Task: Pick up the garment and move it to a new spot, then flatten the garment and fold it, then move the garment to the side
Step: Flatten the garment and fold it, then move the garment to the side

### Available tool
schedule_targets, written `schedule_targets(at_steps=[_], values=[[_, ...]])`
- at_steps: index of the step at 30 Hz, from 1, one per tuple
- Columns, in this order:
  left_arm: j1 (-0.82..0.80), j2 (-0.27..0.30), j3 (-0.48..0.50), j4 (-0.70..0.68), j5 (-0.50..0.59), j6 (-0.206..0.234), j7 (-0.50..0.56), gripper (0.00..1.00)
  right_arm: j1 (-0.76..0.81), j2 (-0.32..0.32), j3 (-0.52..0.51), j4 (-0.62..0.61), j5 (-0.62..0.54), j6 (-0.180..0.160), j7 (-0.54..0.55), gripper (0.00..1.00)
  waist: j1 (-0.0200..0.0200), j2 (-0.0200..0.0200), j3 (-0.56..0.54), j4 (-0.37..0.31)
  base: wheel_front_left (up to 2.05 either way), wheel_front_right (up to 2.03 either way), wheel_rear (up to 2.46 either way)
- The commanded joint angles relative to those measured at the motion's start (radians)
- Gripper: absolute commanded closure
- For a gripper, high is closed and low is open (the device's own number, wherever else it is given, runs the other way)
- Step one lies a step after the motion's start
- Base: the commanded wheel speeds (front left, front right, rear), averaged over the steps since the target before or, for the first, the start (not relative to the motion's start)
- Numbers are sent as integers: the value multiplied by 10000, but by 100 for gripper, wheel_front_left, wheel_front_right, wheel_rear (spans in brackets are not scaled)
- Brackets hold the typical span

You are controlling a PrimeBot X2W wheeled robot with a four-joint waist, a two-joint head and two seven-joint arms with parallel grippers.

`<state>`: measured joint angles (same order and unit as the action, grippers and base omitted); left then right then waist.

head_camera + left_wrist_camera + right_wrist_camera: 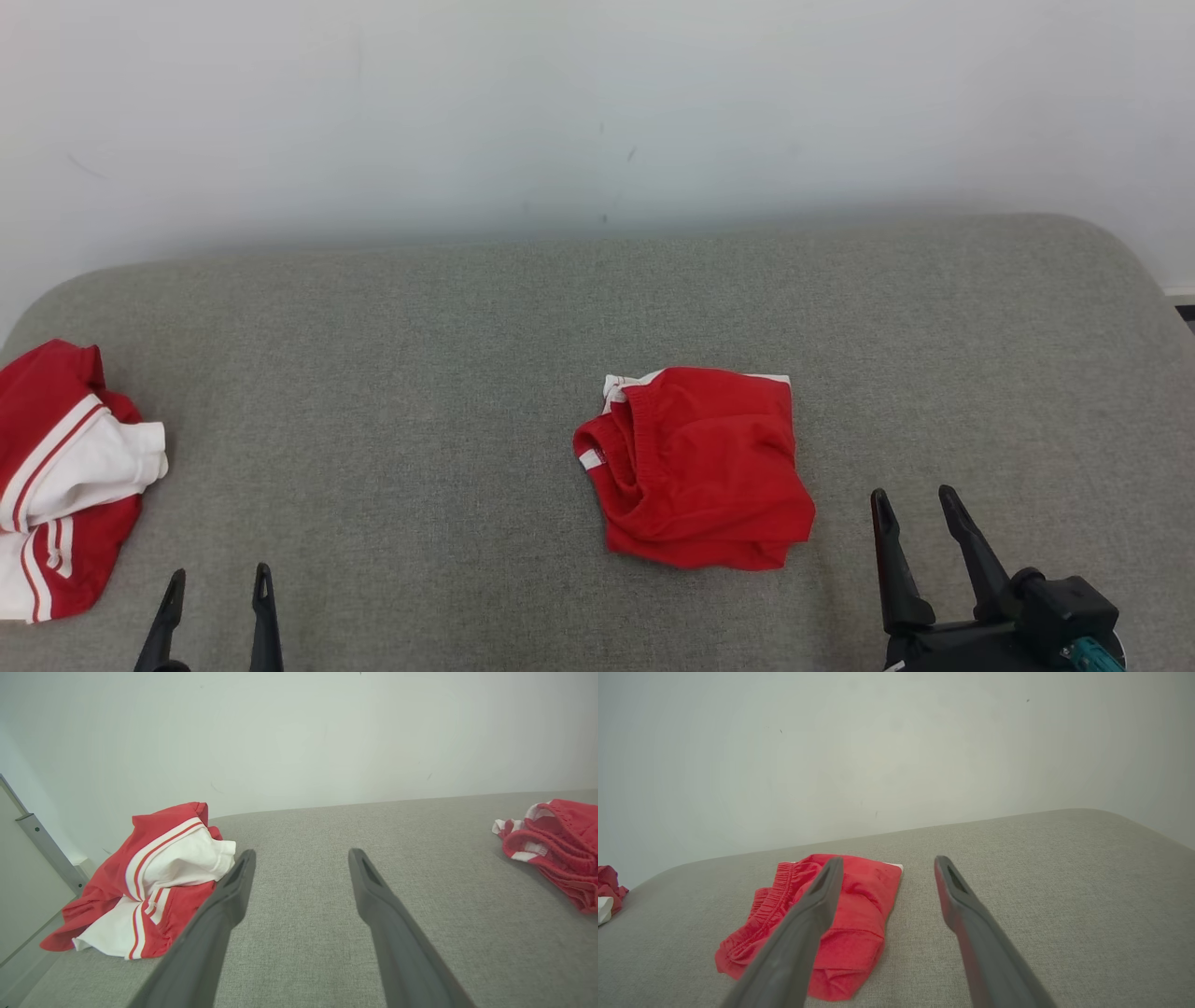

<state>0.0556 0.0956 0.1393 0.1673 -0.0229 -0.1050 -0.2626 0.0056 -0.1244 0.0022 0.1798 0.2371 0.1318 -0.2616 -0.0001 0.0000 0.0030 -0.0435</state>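
A red garment (700,467) with white trim lies folded in a compact square on the middle of the grey cushion (420,373); it also appears in the right wrist view as the red garment (859,905) left of the fingers. My right gripper (913,493) hovers open just right of it, holding nothing. A second red-and-white striped garment (65,476) lies crumpled at the cushion's left edge. My left gripper (220,571) stands open near the front edge, to the right of that crumpled garment (154,877), with nothing between its fingers.
A pale wall (597,112) rises directly behind the cushion. The cushion's corners are rounded at far left and far right. Bare grey fabric stretches between the two garments and to the right of the folded one.
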Motion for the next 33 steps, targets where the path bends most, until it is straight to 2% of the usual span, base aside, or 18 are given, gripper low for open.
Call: schedule_targets(at_steps=[1, 21, 33], values=[[80, 47, -2, -45, 88, 32, -31, 0, 75, 30, 10, 22, -35, -25, -44, 0, 1, 0, 1, 2, 0, 0, 0], [163, 51, -20, -150, -33, 50, -31, 0, 25, 112, -51, 181, -65, -25, -45, 0, 1, 0, 12, 48, 0, 0, 0], [55, -46, -157, -135, -95, 22, -31, 0, -1511, -470, 289, 882, -40, -25, -45, 0, 1, 0, 66, 166, 0, 0, 0]])
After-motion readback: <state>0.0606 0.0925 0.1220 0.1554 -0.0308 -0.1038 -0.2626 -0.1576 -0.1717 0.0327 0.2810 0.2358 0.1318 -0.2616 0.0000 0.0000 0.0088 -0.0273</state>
